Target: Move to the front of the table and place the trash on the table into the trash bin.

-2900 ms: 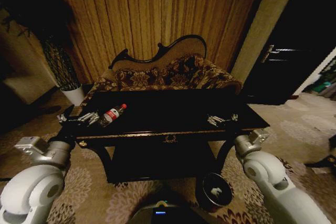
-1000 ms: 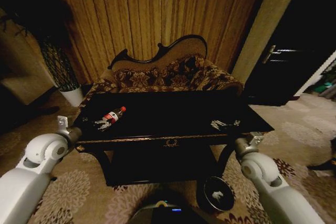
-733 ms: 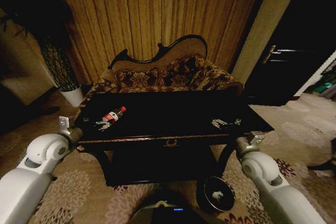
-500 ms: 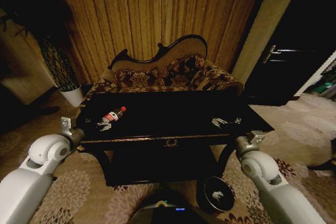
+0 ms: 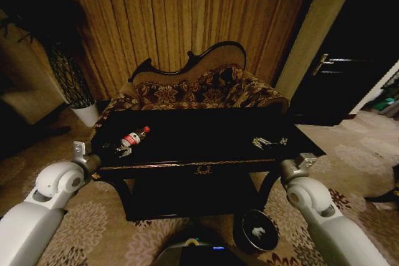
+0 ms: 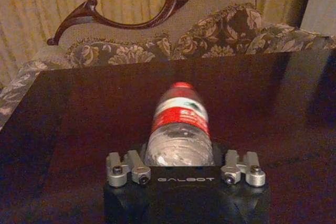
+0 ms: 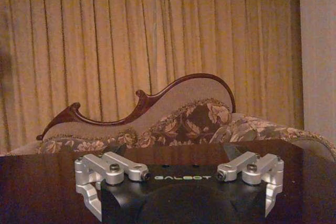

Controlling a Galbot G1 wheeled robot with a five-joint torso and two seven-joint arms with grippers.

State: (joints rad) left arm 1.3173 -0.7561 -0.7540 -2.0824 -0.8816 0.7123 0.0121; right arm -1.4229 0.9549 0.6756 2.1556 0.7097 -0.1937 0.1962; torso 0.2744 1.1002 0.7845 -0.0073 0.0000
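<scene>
Robot is parked in front of the table [image 5: 206,165]; the bin [image 5: 255,230] on the floor by the table's right leg has a white scrap inside, so judging from that, some paper is done and the bottle [image 5: 133,137] is left. Bottle lies on its side at the table's left end, cap pointing away toward the sofa [image 5: 199,91], its base right in the mouth of the left claw [image 5: 118,149], fingers spread either side, not clamped. Right claw [image 5: 269,143] hovers open and empty over the table's right end.
</scene>
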